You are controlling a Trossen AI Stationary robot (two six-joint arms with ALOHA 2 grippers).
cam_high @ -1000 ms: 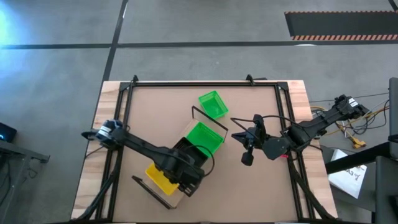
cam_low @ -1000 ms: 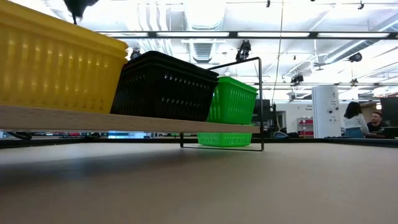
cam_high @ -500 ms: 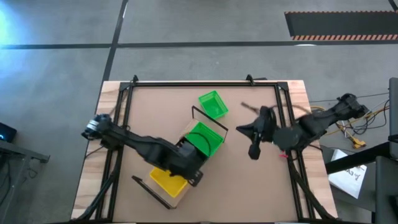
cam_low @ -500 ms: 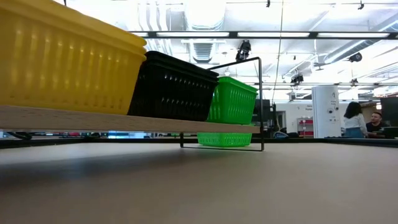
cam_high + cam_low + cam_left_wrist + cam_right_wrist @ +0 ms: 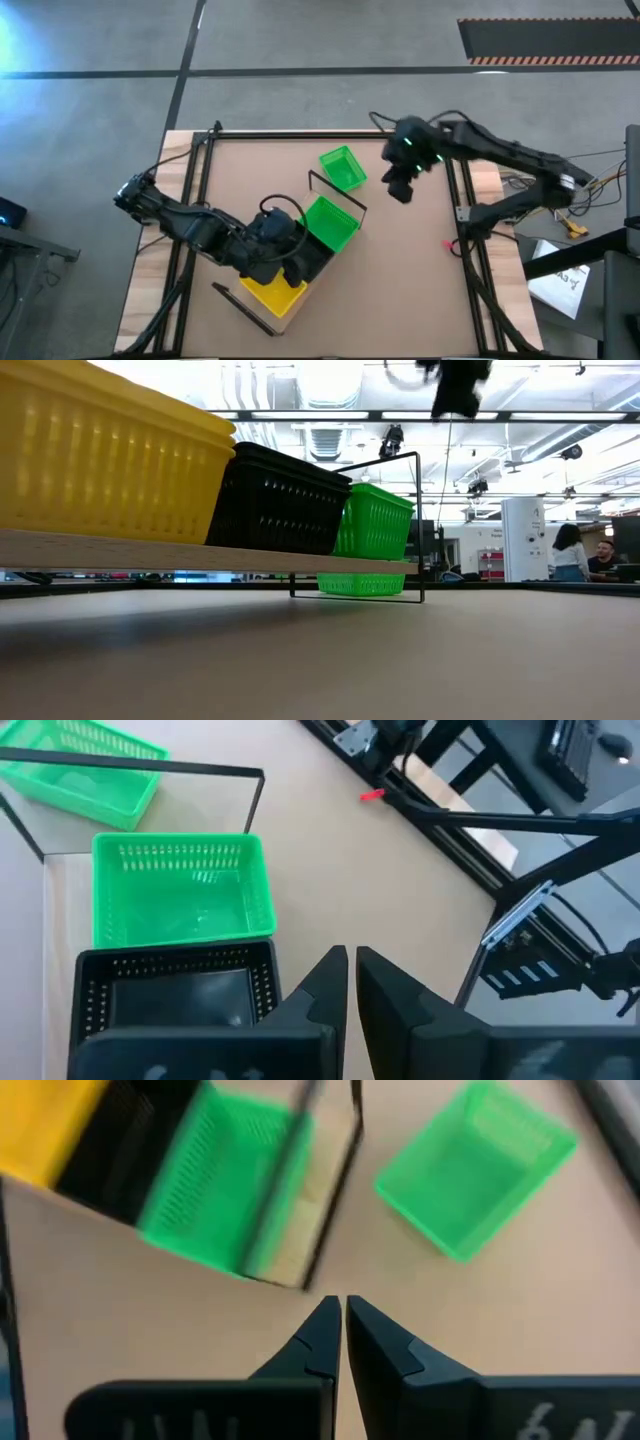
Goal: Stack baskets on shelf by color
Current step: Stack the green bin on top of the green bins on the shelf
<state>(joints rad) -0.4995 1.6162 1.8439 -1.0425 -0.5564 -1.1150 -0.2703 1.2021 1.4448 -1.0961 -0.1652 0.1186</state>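
Over the last second my right hand (image 5: pixel 399 190) has swung up from the middle of the table's right half toward the far edge and now hangs high beside the loose green basket (image 5: pixel 341 168), its fingers nearly together and holding nothing. My left hand (image 5: pixel 350 970), fingers also almost closed and empty, has risen and sits over the black basket (image 5: pixel 175 995) on the shelf (image 5: pixel 290 305). The shelf lies slantwise across the table's middle, left of centre, carrying a yellow basket (image 5: pixel 268 292), the black one and a second green basket (image 5: pixel 327 221) in a row. I judge the loose green one, lying on the table just past the shelf's black end frame (image 5: pixel 335 190), is what remains to stack. That frame stands close beside it, but the table toward the far right corner is bare for my approach.
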